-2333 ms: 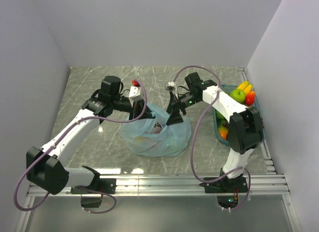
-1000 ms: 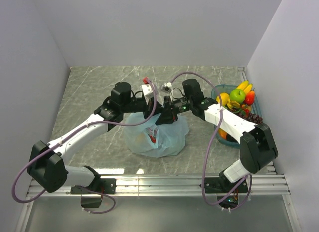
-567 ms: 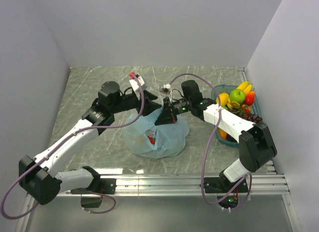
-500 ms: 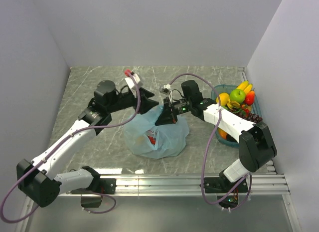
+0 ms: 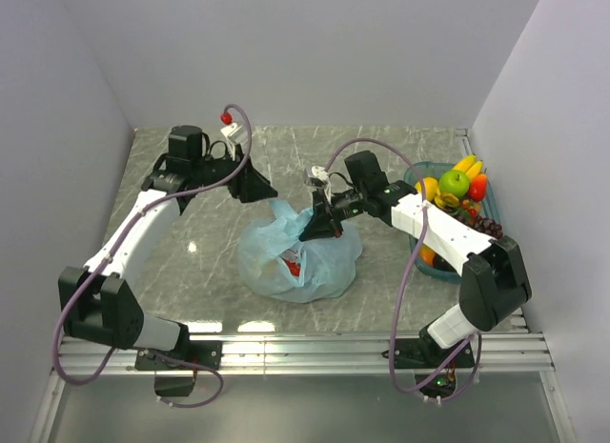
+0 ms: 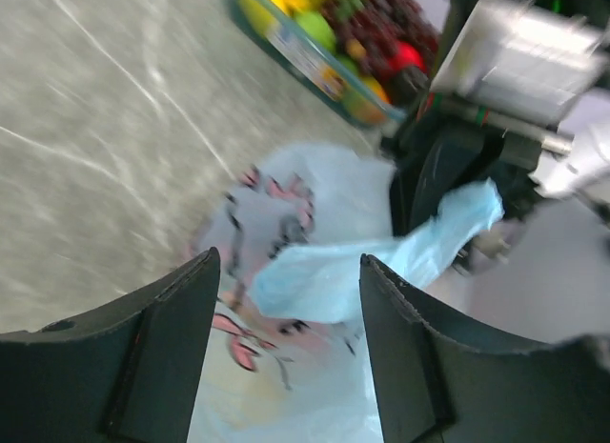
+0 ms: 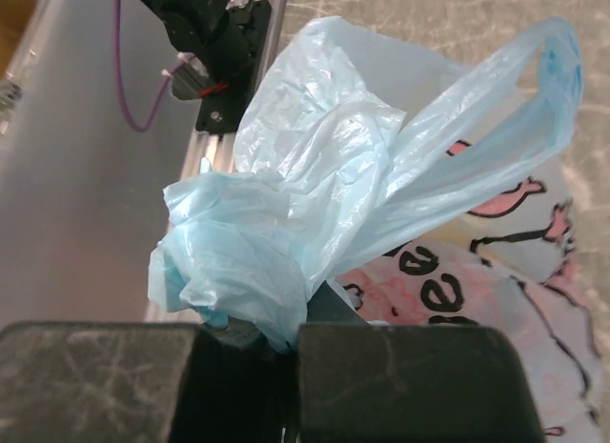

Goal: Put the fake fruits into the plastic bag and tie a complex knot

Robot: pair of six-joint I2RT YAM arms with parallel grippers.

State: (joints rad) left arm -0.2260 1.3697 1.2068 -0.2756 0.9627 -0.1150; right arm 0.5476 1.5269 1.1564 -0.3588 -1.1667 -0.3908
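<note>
- Top external: plastic bag (image 5: 300,262) sits mid-counter (image 5: 210,271), with a red piece (image 5: 294,265) showing through it.
- Many fake fruits (image 5: 456,183) are piled in the teal tray (image 5: 431,166), well apart from the bag.
- Right end effector (image 5: 319,224) is clenched on a bunched bag handle (image 7: 238,243).
- Left end effector (image 5: 255,188) is released, fingers spread, grasping nothing, near the bag.
- Judgement: filling looks partial; no knot yet.
</note>
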